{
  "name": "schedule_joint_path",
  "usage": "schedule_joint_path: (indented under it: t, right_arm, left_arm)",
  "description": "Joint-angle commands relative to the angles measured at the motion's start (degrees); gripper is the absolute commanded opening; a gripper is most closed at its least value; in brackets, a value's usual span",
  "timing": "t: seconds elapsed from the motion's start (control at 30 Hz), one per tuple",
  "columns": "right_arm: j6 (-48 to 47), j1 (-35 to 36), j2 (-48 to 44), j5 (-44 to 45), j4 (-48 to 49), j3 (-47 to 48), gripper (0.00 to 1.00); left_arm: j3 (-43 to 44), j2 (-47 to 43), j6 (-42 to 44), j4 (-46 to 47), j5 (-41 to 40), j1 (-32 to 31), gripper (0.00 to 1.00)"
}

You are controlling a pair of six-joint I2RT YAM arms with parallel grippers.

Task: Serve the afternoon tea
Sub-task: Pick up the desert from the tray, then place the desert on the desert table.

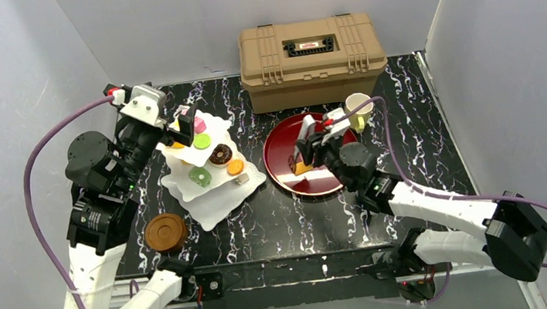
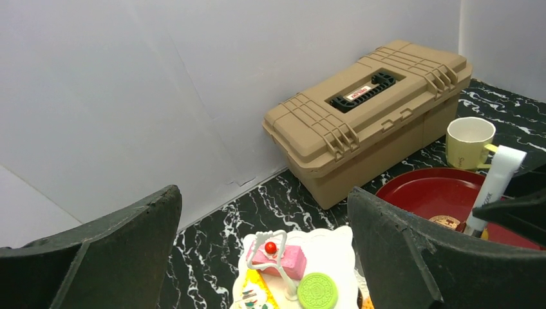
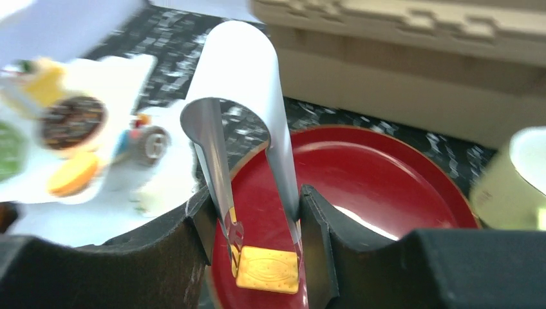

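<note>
Stand (image 1: 221,203), white and tiered, sits left of centre in the top view, carrying a pink cake (image 2: 283,257), green cookie (image 2: 317,290), donut (image 1: 220,154), orange cake (image 1: 235,166) and green roll (image 1: 199,177). Left gripper (image 1: 183,127) hangs over the top tier, jaws spread wide and holding nothing. Right gripper (image 3: 256,225) has its jaws half closed on tongs (image 3: 241,96), whose tips pinch a yellow biscuit (image 3: 267,269) over the red tray (image 1: 288,176); whether the biscuit touches the tray cannot be told. Yellow mug (image 1: 358,106) stands at the tray's upper right, near the case (image 1: 311,58). Coaster (image 1: 166,231) lies lower left on the table (image 1: 294,222).

Pastries (image 1: 220,155) on a stand (image 1: 214,204), left of a tray (image 1: 284,141); a mug (image 1: 359,106) behind the tray's right edge, a case (image 1: 311,53) behind both, a coaster (image 1: 166,231) front left.
</note>
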Motion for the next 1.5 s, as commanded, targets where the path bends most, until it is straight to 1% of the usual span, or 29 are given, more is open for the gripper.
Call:
schedule_joint_path:
  t: [0.0, 0.1, 0.23, 0.3, 0.4, 0.67, 0.83, 0.93, 0.97, 1.17, 1.23, 1.3, 1.47]
  right_arm:
    - [-2.55, 8.90, -3.74, 2.29, 0.79, 6.54, 0.31]
    - [-2.83, 16.07, -2.89, 5.17, 0.91, 8.12, 0.31]
    - [-3.97, 24.35, 1.37, 7.46, 3.80, 10.42, 0.30]
    - [-4.89, 27.18, 4.41, 8.04, 5.74, 12.31, 0.30]
    - [-5.77, 29.65, 8.95, 7.68, 9.29, 14.44, 0.30]
    - [-9.35, 30.92, 21.02, 5.59, 23.68, 17.88, 0.31]
    - [-9.41, 30.90, 27.64, 3.81, 30.90, 20.01, 0.32]
    - [-9.45, 30.96, 30.75, 2.65, 33.98, 20.83, 0.33]
    - [-10.91, 30.98, 31.63, 2.58, 35.02, 21.01, 0.33]
    - [-12.78, 30.97, 36.36, 3.35, 40.43, 21.57, 0.35]
    - [-13.07, 30.93, 37.47, 4.01, 42.02, 21.45, 0.38]
    - [-13.10, 30.97, 38.24, 4.42, 42.94, 21.28, 0.44]
    - [-13.02, 30.94, 38.38, 4.72, 43.27, 20.93, 0.52]
  left_arm:
    - [-0.29, -1.33, 0.10, -0.44, -0.68, -0.04, 0.99]
    - [-0.62, -1.81, -0.12, -0.58, -0.99, -0.06, 0.99]
    - [-1.57, -2.77, -0.81, -1.35, -0.78, -0.04, 0.99]
    - [-1.81, -3.17, -1.18, -1.83, -1.05, -0.04, 0.99]
    - [-1.83, -3.67, -1.22, -2.23, -1.25, -0.09, 0.99]
    - [-1.68, -4.55, -1.16, -3.02, -1.36, -0.04, 0.99]
    - [-1.66, -4.48, -1.11, -3.06, -1.13, -0.06, 0.99]
    - [-1.33, -4.22, -0.83, -3.20, -1.09, -0.04, 0.99]
    - [-1.14, -4.13, -0.73, -3.28, -1.04, -0.10, 0.99]
    - [-1.02, -3.91, -0.63, -3.81, -0.39, -0.08, 0.99]
    - [-0.91, -3.78, -0.58, -3.91, -0.22, -0.07, 0.99]
    - [-0.85, -3.65, -0.41, -3.91, -0.12, -0.04, 0.99]
    - [-0.76, -3.38, -0.45, -3.92, 0.38, -0.06, 0.99]
